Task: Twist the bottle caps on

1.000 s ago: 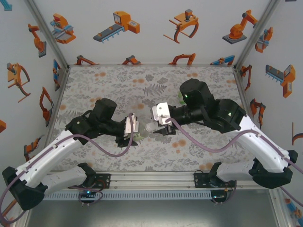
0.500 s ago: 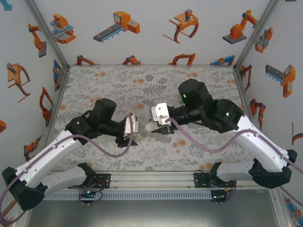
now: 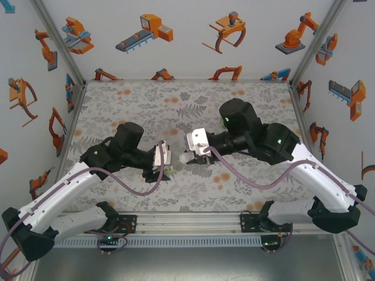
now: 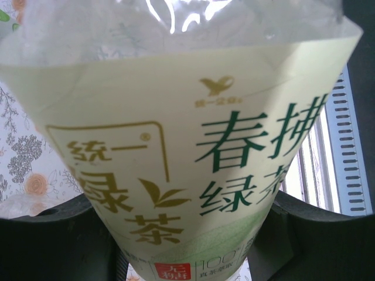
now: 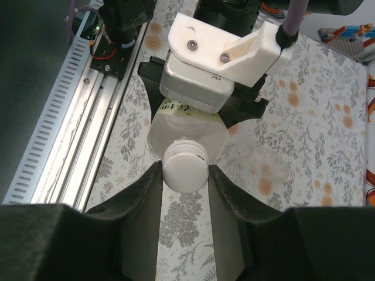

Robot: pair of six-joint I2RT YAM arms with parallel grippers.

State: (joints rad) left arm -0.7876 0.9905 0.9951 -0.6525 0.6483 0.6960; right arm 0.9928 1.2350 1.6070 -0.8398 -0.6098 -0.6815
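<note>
The left hand [image 4: 186, 240] clamps the green-tea bottle [image 4: 176, 146] sideways; the right hand [image 5: 184, 172] pinches the white cap [image 5: 185, 165] at its mouth. A tilted cap could jam, or the bottle could twist loose.

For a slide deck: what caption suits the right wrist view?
Right gripper clasps a white cap at the mouth of a clear labelled bottle.

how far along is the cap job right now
Done: nothing visibly finished yet. In hand: the left gripper grips the labelled bottle, and the right gripper pinches the white cap sitting at its mouth. To do: twisting that cap off; how far it is threaded can't be told.
</note>
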